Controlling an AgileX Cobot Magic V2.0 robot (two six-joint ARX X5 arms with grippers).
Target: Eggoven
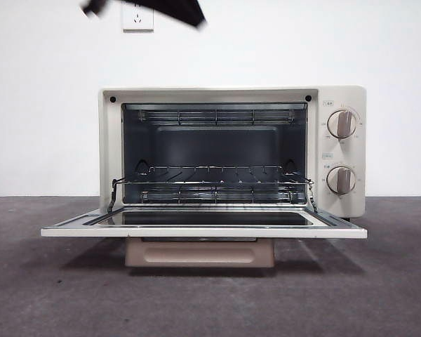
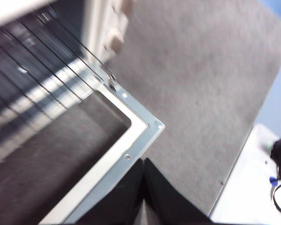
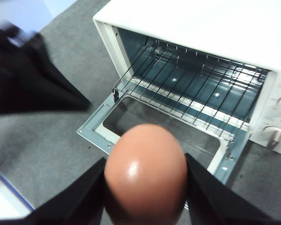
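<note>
the toaster oven point(image 1: 231, 158) sits in the middle of the front view on the grey desk point(image 1: 49, 295), its door point(image 1: 203, 223) dropped flat toward the camera and the wire rack point(image 1: 210, 184) pulled partly forward in the cavity. the two knobs point(image 1: 342, 151) stack at the right of the frame. nothing lies on the rack or the door glass yet.

the egg point(image 3: 144, 173) fills the lower centre of the right wrist view, pinched between the two black jaws of the right claw point(image 3: 144, 187), which are parted only as wide as the egg. it hangs above the desk in front of the open door, with the rack showing beyond it in the upper right of that frame.

the left claw point(image 2: 143, 187) shows at the bottom centre of its own view with its jaws pressed together and nothing between them, poised over a corner of the open door. a dark blurred arm crosses the top of the front view.

risks from here, as i judge them: the egg is smooth and rounded, so a light pinch could let it slip and crack on the door glass. set down on the thin wires, it could roll forward off the rack's front edge. the left claw near the door corner might also bump the door or crowd the right claw's path.
</note>
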